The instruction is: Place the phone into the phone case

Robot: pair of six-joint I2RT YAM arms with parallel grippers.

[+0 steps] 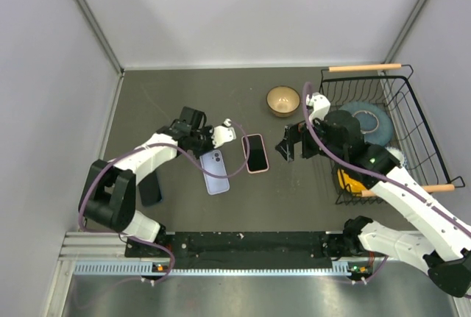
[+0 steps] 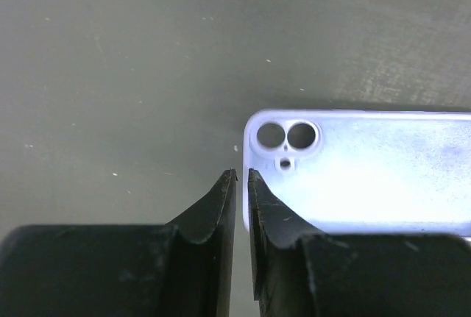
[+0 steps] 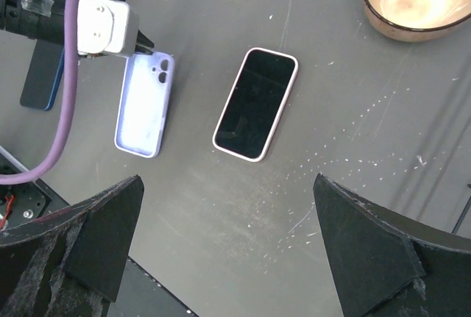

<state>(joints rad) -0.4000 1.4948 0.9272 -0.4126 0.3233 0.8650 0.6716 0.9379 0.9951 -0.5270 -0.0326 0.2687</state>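
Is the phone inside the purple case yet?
No, it is out. The phone lies flat on the table, apart from the case, which is empty.

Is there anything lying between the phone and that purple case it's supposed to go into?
Nothing visible. Only bare table separates the phone and the phone case, lying side by side. The left gripper sits at the case's camera end, off that path.
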